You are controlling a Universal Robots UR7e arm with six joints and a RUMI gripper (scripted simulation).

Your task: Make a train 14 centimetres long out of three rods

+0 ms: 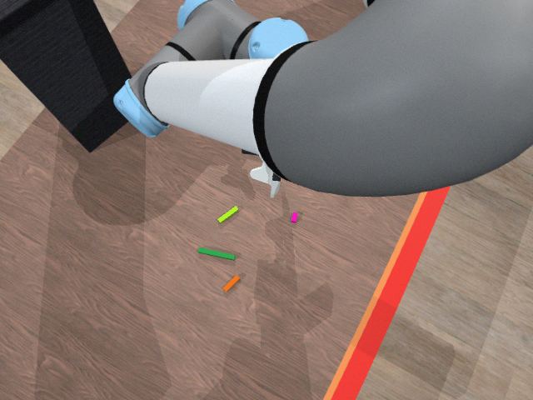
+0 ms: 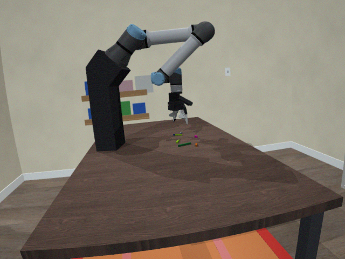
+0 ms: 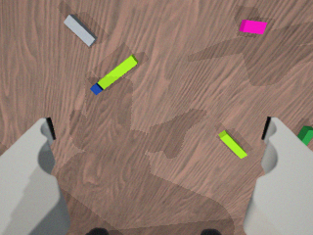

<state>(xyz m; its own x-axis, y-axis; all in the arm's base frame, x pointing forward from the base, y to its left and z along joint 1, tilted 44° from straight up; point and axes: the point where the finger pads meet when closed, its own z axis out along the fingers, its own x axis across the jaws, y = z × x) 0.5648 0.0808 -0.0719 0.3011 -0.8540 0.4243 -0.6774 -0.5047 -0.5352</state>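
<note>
My gripper [image 2: 180, 122] [image 3: 157, 118] is open and empty, above the table. A blue rod [image 3: 97, 89] [image 2: 174, 134] lies end to end with a lime rod [image 3: 117, 72] [image 2: 179, 134], in line and touching or nearly so; the arm hides both in the top view. A grey rod [image 3: 79, 30] [image 2: 181, 132] lies apart near them. A second lime rod [image 1: 227, 214] [image 2: 177, 141] [image 3: 233, 145] lies alone. A green rod [image 1: 216, 253] [image 2: 184, 144] [image 3: 306, 135] lies between it and an orange rod [image 1: 231, 283] [image 2: 196, 144]. A magenta rod [image 1: 294, 217] [image 2: 195, 136] [image 3: 253, 26] lies apart.
The black pedestal [image 1: 64, 72] [image 2: 105, 117] carries the arm at one side of the wooden table [image 1: 107, 301] [image 2: 178, 195]. Shelves [image 2: 135, 116] with coloured boxes are on the wall behind. The arm covers the upper right of the top view.
</note>
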